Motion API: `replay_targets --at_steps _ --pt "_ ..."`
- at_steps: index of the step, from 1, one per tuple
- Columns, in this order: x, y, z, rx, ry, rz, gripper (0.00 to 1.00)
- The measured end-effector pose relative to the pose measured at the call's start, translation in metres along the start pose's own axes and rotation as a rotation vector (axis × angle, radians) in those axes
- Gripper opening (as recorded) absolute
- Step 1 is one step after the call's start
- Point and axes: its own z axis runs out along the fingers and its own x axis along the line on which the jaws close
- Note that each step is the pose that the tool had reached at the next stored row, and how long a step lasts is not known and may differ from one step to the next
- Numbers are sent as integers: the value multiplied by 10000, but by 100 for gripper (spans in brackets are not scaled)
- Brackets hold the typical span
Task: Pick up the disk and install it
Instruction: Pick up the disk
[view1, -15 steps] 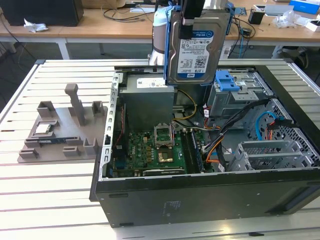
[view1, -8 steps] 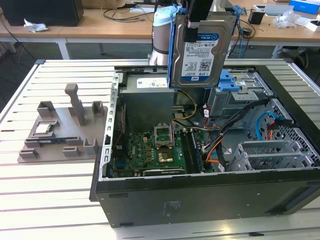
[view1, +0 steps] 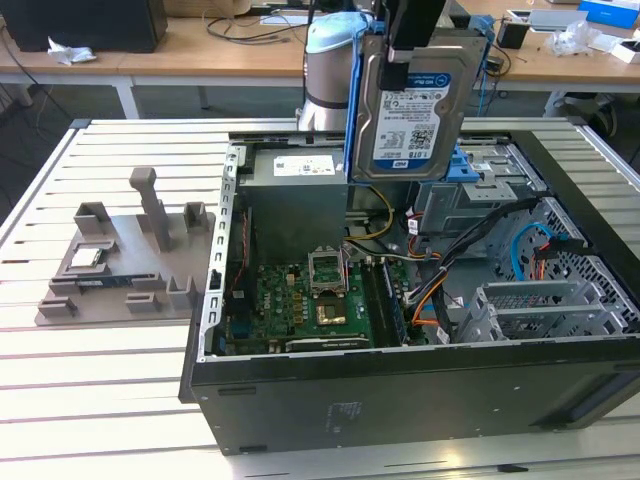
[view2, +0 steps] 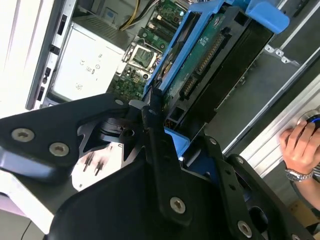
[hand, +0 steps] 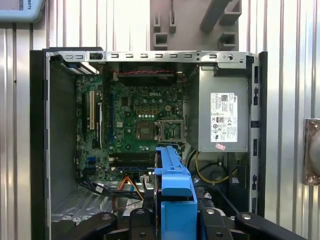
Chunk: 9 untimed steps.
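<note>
The disk (view1: 415, 110), a silver hard drive with a white-and-blue label in a blue carrier frame, hangs upright above the open computer case (view1: 400, 390). My gripper (view1: 400, 60) is shut on its top edge. In the second wrist view the disk (view2: 200, 55) shows its circuit-board side and blue frame, clamped between the black fingers (view2: 150, 117). The first wrist view looks straight down the carrier's blue edge (hand: 173, 182) into the case, over the cables beside the motherboard (hand: 140, 120).
A grey power supply (view1: 295, 200) sits at the case's back corner. A metal drive cage with a blue latch (view1: 480, 175) stands behind the disk. A grey fixture plate (view1: 120, 260) lies at the exterior view's left. A person's hand (view2: 300, 150) rests beside the case.
</note>
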Motion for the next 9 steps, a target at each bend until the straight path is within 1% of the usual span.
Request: replay_targets --at_steps 4,6,9 --pt "59 -41 2 0 0 0 36" --pt "105 -71 3 0 1 0 36" --pt "143 -83 5 0 0 0 36"
